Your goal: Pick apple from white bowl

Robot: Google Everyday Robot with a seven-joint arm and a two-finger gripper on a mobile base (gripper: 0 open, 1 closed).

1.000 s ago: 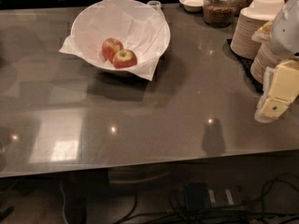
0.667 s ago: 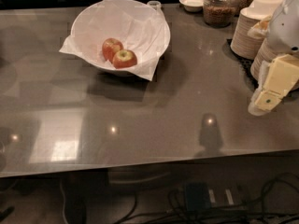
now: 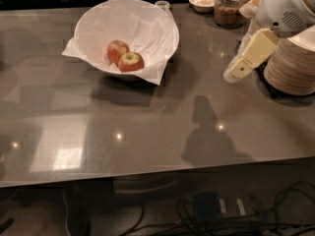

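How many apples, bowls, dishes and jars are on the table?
Apples: 2 (the apple with a yellow-green patch, the redder apple)
White bowl: 1
Stacks of paper bowls: 2
Small dish: 1
Jars: at least 2
Total: at least 8
The end effector hangs over the table on the right, beside the stacks, far from the apples.

No readable text anywhere, not even on the gripper [image 3: 231,75] above the table [image 3: 147,117] beside the stacked paper bowls [image 3: 294,68].

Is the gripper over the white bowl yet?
No, the gripper hangs over the table beside the stacked beige bowls, well apart from the white bowl.
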